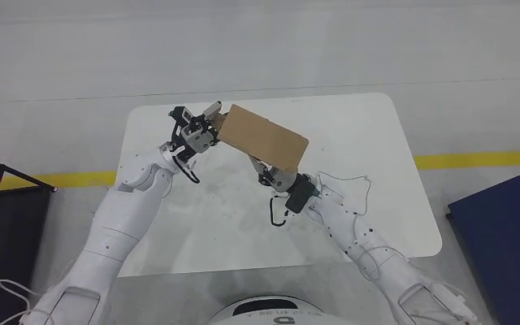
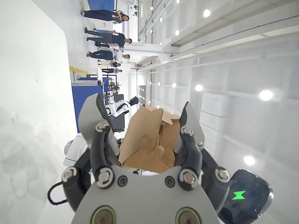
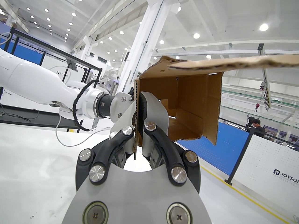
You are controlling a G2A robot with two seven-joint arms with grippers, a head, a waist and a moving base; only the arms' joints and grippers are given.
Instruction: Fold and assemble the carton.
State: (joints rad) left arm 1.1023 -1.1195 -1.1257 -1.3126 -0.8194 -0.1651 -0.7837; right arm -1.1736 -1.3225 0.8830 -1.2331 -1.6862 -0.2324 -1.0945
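Observation:
A brown carton (image 1: 264,138) hangs tilted above the white table (image 1: 374,146), held between the two arms. My right gripper (image 3: 137,110) is shut on one side wall of the carton (image 3: 193,99), whose open end faces this camera with one flap sticking out above. In the top view the right gripper (image 1: 266,172) sits under the carton's near long edge. My left gripper (image 2: 143,104) is open at the other end, its fingers (image 2: 99,110) spread either side of the folded end flaps of the carton (image 2: 149,138). From above, the left gripper (image 1: 203,126) is at the carton's far-left end.
A thin cable (image 1: 349,183) lies on the table by the right arm. A dark blue object (image 1: 487,236) stands off the table's right edge and a black frame (image 1: 20,183) off its left. The table's near half is bare.

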